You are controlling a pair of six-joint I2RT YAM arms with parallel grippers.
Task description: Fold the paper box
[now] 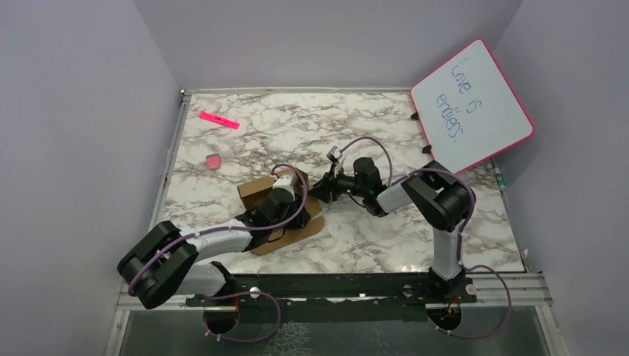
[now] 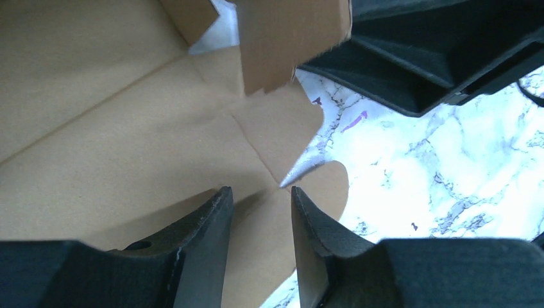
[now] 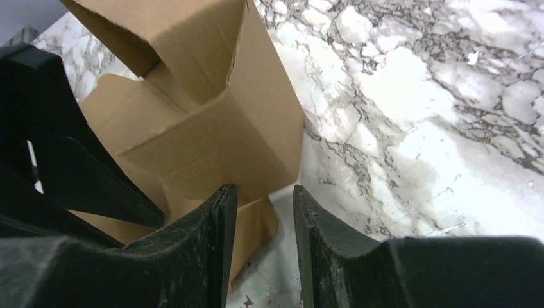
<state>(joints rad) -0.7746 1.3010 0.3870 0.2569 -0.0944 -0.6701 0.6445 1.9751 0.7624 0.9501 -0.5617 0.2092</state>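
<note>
Left wrist view: left jaws stand at a narrow gap with nothing pinched. The tips are close over the plain brown cardboard paper box, where several creases meet beside a rounded tab; can't tell if they touch it. Right wrist view: right jaws are also narrow with nothing between them. The tips sit just beside the lower edge of a raised wall panel, and the white marble-pattern desk shows through the gap. The box sits mid-desk between the two arms, partly folded, with one end stood up and the rest flat.

Step in hand, my guess: raising and locking the walls. To do it well, anchor the base at the crease with the left tips. Push the wall up square along its score line with the right, keeping tabs free and the corner uncrushed.

Only top external gives the layout: box outline, pink marker, small pink block, pink-framed whiteboard far right. Only the wrist views show creases, tabs and jaw gaps, which are unreadable from above.
</note>
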